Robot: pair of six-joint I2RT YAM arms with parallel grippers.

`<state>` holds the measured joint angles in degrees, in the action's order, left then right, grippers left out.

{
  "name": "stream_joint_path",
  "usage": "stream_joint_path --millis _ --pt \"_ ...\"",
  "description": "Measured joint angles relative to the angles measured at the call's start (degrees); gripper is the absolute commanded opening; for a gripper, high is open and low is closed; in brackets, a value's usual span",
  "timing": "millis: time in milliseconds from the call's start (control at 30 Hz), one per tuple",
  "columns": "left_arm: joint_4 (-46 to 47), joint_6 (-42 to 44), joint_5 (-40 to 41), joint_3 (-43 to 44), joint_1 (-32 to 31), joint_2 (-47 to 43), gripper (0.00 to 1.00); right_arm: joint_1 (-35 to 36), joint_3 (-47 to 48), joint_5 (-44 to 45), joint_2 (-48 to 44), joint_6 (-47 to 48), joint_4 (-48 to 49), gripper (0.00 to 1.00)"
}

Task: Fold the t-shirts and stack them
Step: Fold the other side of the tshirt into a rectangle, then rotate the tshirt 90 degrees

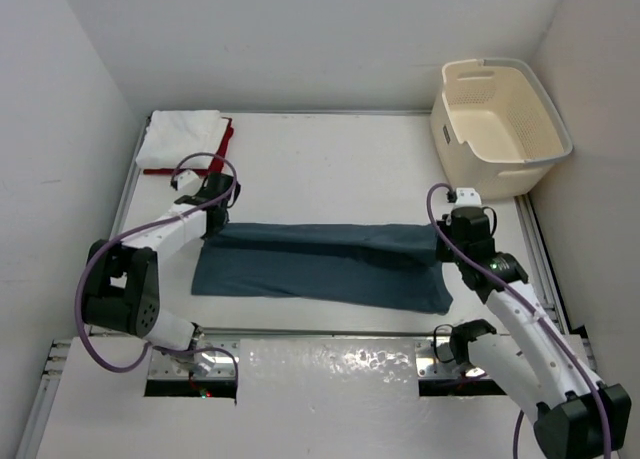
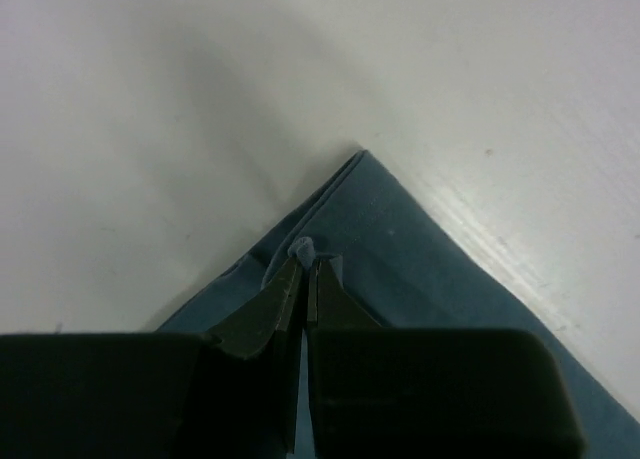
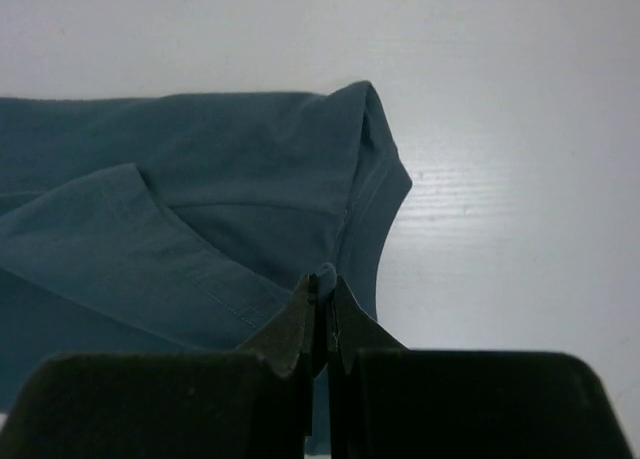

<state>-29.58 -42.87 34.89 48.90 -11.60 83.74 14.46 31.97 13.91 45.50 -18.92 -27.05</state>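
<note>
The left tool (image 2: 306, 269) was found clenched on a pinch of the teal t-shirt (image 1: 320, 264) at its left end, the right tool (image 3: 322, 287) likewise at the right end. Both were extended forward and held low over the table (image 1: 330, 159), where the shirt was stretched between them.

The jaws pinch an edge of the teal-blue t-shirt (image 3: 200, 179) on a table (image 3: 500, 129).

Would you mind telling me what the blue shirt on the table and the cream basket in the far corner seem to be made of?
The teal-blue shirt looks like soft matte knit cloth, probably cotton: it creases, folds flat and shows a stitched hem. The basket looks like rigid moulded plastic with a faint sheen, its walls pierced by small holes.
</note>
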Motion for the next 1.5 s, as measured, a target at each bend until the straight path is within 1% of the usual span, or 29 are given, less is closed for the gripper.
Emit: stream_joint_path --millis 167,200,233,267,300,333,367,400,433,467,567,667,767,867,900,1100,1267,1367,1500 --pt "-1.07 -2.6 -0.02 -3.56 -0.04 -0.11 0.0 0.35 -4.07 -2.19 -2.45 -2.71 -2.23 0.0" --pt "-1.27 -2.99 -0.04 -4.11 -0.04 -0.2 0.06 0.42 -5.16 -2.64 -2.75 -3.37 -2.73 0.0" --pt "-1.46 -3.28 -0.15 -4.59 -0.04 -0.24 0.23 0.55 -6.14 -3.06 -3.08 -4.0 -3.5 0.0" --pt "-1.64 -3.48 -0.35 -5.09 -0.04 -0.28 0.39 0.61 -7.28 -3.72 -3.58 -4.76 -4.13 0.2" --pt "-1.81 -3.72 -0.52 -5.51 -0.07 -0.31 0.6 0.68 -8.28 -4.46 -4.09 -5.75 -4.83 0.35" --pt "-2.16 -3.61 -0.76 -5.79 -0.04 -0.31 0.7 0.68 -9.05 -5.27 -4.52 -6.75 -5.66 0.44" --pt "-2.93 -4.13 -0.81 -5.88 -0.04 -0.31 0.75 0.68 -9.73 -6.27 -4.94 -7.28 -6.47 0.63" --pt "-3.76 -4.55 -0.74 -5.88 -0.04 -0.39 0.84 0.68 -10.32 -7.41 -5.33 -8.22 -7.13 0.78" --pt "-4.74 -4.81 -0.66 -5.84 -0.04 -0.57 0.9 0.7 -10.67 -8.26 -5.6 -8.79 -7.78 0.92" --pt "-5.95 -5.16 -0.48 -5.77 -0.04 -0.92 0.97 0.68 -10.99 -9.18 -5.9 -9.33 -8.68 0.99" --pt "-11.8 -6.16 0.39 -4.02 -0.04 -2.49 1.0 0.7 -10.82 -10.54 -6.49 -9.4 -11.1 0.99" --pt "-14.93 -6.12 0.11 0.28 -0.07 -3.72 1.0 0.7 -9.14 -10.58 -5.99 -9.4 -12.04 0.99" --pt "-14.01 -4.83 -1.62 4.85 -0.85 -4.26 1.0 0.7 -6.36 -10.67 -3.52 -9.6 -11.1 0.99" --pt "-10.25 -3.17 -3.74 6.51 -2.84 -4.22 1.0 0.7 -5.11 -11.63 0.46 -10.08 -6.1 0.99" --pt "-8.17 -2.19 -5.77 6.6 -3.74 -3.89 1.0 0.7 -5.11 -12.02 1.92 -10.34 -4.31 0.99" --pt "-0.85 0.52 -14.05 4.7 -5.31 2.99 1.0 0.7 -5.11 -15.13 14.01 -13.22 5.38 0.99" --pt "0.81 0.61 -18.03 -2.67 -5.6 6.88 1.0 0.74 -3.58 -13.33 26.71 -15.08 9.03 0.99" --pt "2.12 0.48 -17.97 -4.55 -6.64 5.07 1.0 0.81 2.1 -11.8 35.08 -15.61 9.18 0.99" --pt "1.66 -0.92 -17.05 -5.88 -8.72 4.02 1.0 0.79 12.2 -8.96 46.18 -14.69 9.81 0.99"
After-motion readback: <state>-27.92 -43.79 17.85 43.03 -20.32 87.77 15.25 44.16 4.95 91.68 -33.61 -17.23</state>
